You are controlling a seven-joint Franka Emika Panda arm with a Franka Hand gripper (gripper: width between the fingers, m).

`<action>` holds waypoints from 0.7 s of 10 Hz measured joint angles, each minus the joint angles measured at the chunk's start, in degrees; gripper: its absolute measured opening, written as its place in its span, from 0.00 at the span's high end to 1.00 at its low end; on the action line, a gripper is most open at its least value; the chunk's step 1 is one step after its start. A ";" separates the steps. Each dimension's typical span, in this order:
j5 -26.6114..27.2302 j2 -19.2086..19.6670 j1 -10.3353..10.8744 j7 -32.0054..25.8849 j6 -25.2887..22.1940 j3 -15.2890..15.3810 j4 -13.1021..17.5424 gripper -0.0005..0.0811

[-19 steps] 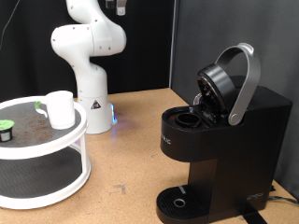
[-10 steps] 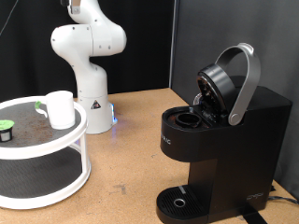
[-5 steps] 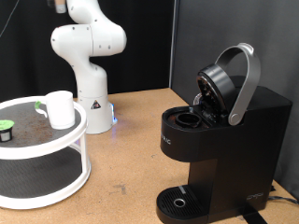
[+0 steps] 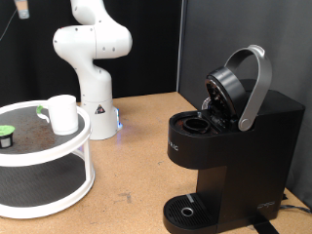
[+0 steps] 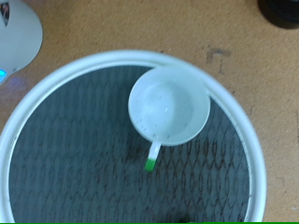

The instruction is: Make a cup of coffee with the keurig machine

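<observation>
Gripper (image 4: 21, 10) high above cup (image 4: 62, 113); finger state not discernible.
Cup upright on white tray (image 4: 83, 161) near worktop's left edge; keurig machine (image 4: 229, 146) lid raised, right corner.

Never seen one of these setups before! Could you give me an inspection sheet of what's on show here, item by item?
Surface: brown wooden tabletop, with a few small dark marks.
Cup: white, upright on the top tier of the round white two-tier stand; from above it looks empty.
Keurig machine: black, lid raised, pod chamber open, nothing on its drip tray.
Clutter: small green-topped pod on the stand.
Gripper: only a light piece at the exterior view's top left, high above the stand; holds nothing seen.
Cables: one dark cable beside the machine.
Surroundings: white robot base, black backdrop.
</observation>
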 joint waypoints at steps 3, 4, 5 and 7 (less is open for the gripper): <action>-1.70 0.51 0.01 -1.86 0.00 -1.75 0.13 0.01; -0.47 0.40 0.63 -4.69 -0.50 -2.03 0.15 0.01; 0.10 0.35 2.06 -9.60 -2.27 -2.48 0.45 0.01; -0.83 0.95 6.14 -21.19 -4.24 -3.90 1.51 0.01</action>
